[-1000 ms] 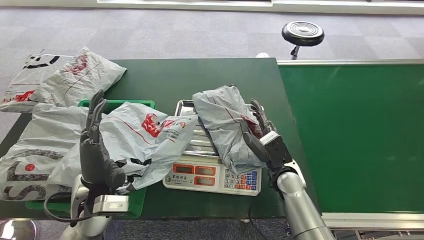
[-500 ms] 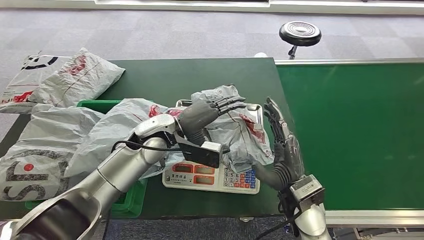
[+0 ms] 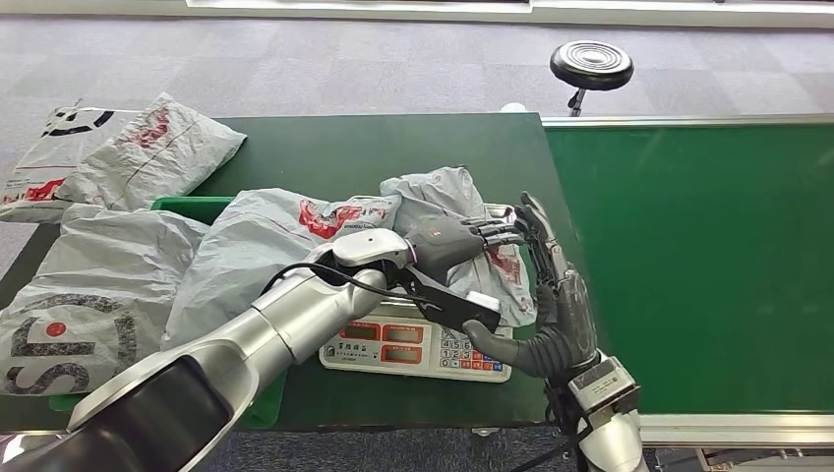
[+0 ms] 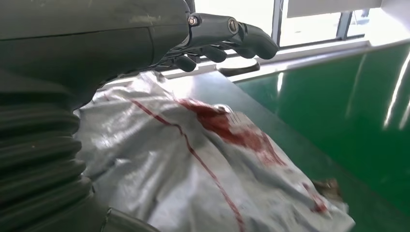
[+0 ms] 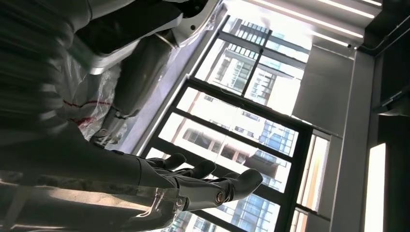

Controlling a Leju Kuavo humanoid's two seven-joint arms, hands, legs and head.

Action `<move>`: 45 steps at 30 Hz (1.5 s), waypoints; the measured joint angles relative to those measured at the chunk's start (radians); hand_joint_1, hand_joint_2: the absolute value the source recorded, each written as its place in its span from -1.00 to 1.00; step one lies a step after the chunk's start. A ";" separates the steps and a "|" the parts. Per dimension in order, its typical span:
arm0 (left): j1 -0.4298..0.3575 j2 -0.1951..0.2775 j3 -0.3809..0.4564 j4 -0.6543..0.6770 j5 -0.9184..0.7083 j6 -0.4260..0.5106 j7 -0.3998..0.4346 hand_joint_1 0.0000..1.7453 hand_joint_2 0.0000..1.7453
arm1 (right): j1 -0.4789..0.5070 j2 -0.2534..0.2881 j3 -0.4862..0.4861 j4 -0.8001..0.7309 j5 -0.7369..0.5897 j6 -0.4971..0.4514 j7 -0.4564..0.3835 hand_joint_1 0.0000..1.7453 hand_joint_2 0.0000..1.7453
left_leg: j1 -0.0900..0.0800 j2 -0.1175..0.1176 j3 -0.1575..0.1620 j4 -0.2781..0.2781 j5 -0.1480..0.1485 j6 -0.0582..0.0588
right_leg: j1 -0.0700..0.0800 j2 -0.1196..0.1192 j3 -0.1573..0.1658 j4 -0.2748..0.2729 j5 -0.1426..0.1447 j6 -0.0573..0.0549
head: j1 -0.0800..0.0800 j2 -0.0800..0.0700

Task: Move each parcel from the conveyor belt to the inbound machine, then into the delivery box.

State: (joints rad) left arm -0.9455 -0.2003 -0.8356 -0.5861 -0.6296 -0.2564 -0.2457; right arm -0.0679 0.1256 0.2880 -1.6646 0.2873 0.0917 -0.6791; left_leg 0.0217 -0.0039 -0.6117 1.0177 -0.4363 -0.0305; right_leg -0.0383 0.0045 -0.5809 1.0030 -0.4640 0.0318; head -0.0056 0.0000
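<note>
**Parcel on the scale, left robot hand reaching to lift it**

While the parcel lies crumpled across the steel pan of the inbound machine, a scale with a red display and keypad, the step in hand looks like the second leg: weighing done or under way, transfer to the delivery box next.

Nearest the camera, the right robot hand stands upright beside the scale's right edge, fingers straight and apart, holding nothing. Just beyond it the left robot hand stretches across from the left, fingers extended over the parcel's red-printed face; the left wrist view shows them hovering above the grey film, not closed on it.

Next, I judge, the left fingers must drop and gather a fold of the slack bag, then carry it leftward to the green box, already heaped with bags.

Farther off, more bags rest at the tabletop's far-left corner, and the conveyor belt runs along the right.
</note>
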 joint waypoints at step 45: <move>0.032 -0.140 -0.173 0.232 0.045 -0.019 0.016 1.00 1.00 | 0.051 0.018 0.012 -0.047 0.018 -0.038 0.010 -1.00 1.00 | 0.000 0.000 -0.001 0.000 0.000 0.000 | 0.001 0.000 0.000 0.000 0.000 0.000 | 0.000 0.000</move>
State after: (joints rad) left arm -0.9131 -0.3408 -1.0082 -0.3540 -0.5850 -0.2751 -0.2294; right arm -0.0165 0.1438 0.2998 -1.7113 0.3056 0.0542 -0.6687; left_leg 0.0221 -0.0043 -0.6125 1.0172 -0.4361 -0.0306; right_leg -0.0377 0.0043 -0.5812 1.0034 -0.4642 0.0318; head -0.0056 0.0000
